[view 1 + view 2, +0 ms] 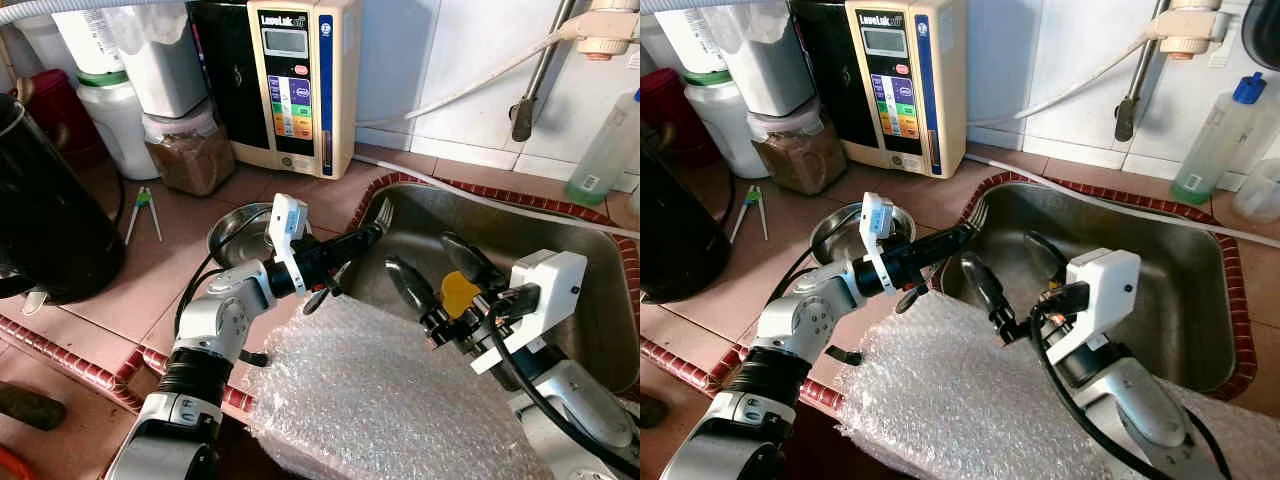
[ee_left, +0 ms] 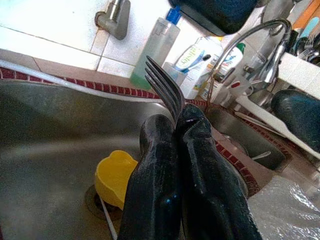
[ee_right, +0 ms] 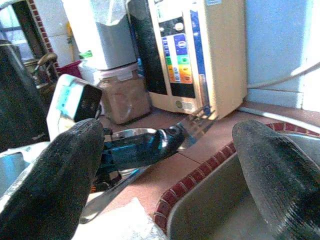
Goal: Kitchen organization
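Note:
My left gripper [image 1: 368, 234] is shut on a steel fork [image 1: 383, 213] above the left rim of the steel sink [image 1: 560, 215]. The fork's tines [image 2: 165, 85] point up and its handle end [image 1: 316, 299] hangs below the fingers. Over the sink's near left part my right gripper [image 1: 438, 274] stands open, with nothing between its fingers [image 3: 65, 175]. It faces the fork [image 3: 200, 120] from a short way off. A yellow drain piece [image 2: 114, 175] lies on the sink floor, partly behind the right gripper in the left eye view.
A steel bowl [image 1: 235, 235] sits on the tiled counter left of the sink. Bubble wrap [image 1: 380, 400] covers the near edge. Behind stand a water ionizer [image 1: 295, 80], a jar of brown stuff [image 1: 190, 155], a black pot [image 1: 45, 220] and a green soap bottle [image 1: 605, 150].

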Robot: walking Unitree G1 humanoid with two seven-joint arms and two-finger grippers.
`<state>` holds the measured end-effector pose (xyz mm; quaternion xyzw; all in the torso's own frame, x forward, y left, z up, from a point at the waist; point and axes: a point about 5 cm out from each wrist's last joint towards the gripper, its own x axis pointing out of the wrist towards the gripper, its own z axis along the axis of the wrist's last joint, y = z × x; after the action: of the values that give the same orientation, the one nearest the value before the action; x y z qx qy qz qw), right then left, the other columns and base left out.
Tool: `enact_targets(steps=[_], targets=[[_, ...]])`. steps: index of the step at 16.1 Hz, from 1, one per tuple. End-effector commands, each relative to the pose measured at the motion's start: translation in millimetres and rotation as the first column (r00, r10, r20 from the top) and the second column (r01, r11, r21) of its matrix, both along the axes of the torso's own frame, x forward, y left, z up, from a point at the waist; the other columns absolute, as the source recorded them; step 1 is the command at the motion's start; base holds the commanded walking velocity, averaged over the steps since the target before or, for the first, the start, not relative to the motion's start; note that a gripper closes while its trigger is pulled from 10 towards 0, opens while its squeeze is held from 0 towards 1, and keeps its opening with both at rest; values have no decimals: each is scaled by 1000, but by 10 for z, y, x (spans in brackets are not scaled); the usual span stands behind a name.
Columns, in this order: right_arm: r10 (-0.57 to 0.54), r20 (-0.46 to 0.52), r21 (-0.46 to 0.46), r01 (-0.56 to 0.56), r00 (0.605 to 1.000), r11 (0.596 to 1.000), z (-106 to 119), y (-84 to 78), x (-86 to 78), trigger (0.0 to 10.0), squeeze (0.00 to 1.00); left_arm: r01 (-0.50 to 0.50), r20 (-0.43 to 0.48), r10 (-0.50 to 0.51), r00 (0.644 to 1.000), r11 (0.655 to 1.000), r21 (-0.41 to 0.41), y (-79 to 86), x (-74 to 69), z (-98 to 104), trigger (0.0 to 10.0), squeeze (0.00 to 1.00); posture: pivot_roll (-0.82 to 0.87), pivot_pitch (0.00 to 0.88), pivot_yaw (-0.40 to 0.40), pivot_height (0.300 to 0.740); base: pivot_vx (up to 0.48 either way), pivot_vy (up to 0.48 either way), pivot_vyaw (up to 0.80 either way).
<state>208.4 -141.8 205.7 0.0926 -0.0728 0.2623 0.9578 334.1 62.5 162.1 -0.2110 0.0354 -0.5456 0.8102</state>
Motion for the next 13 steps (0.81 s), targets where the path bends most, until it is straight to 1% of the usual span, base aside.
enact_targets(steps=[1, 2, 3, 5, 6, 8, 10, 11, 13], targets=[[-11, 23, -2, 11, 1000, 1000, 71, -32, -3, 10000, 0, 24, 12, -24, 1000, 1000, -19, 1, -21, 46, 0, 0, -117, 55, 73, 740, 0, 0, 0], [-17, 24, 4, 17, 1000, 1000, 84, -41, 7, 10000, 0, 36, 11, -36, 999, 999, -20, -2, -31, 48, 0, 0, -117, 55, 73, 740, 0, 0, 0], [-52, 30, 29, 51, 998, 998, 116, -68, 54, 10000, 0, 34, 16, -34, 999, 999, -26, -9, -33, 60, 0, 0, -117, 53, 76, 740, 0, 0, 0], [-141, 40, 85, 137, 989, 987, 164, -112, 155, 10000, 0, 11, 56, -9, 998, 999, -49, -6, -17, 117, 0, 0, -114, 49, 79, 740, 0, 0, 0], [-155, 33, 105, 151, 987, 983, 165, -111, 196, 10000, 0, 19, 71, -15, 997, 999, -46, -5, -26, 129, 0, 0, -113, 49, 78, 740, 0, 0, 0], [-137, 15, 129, 134, 990, 983, 153, -46, 292, 10000, 0, 64, 69, -61, 996, 997, -46, -30, -79, 135, 0, 0, -108, 47, 76, 740, 0, 0, 0], [-126, -4, 150, 125, 992, 981, 148, -1, 367, 10000, 0, 62, 69, -58, 996, 996, -69, -39, -85, 158, 0, 0, -103, 48, 73, 740, 0, 0, 0], [-124, -20, 202, 125, 992, 971, 161, 42, 451, 10000, 0, 59, 81, -52, 995, 994, -89, -39, -87, 181, 0, 0, -103, 48, 73, 740, 0, 0, 0], [-98, -27, 276, 102, 995, 956, 209, 135, 565, 10000, 0, 76, 82, -68, 994, 993, -90, -62, -115, 186, 0, 0, -103, 51, 70, 740, 0, 0, 0]])
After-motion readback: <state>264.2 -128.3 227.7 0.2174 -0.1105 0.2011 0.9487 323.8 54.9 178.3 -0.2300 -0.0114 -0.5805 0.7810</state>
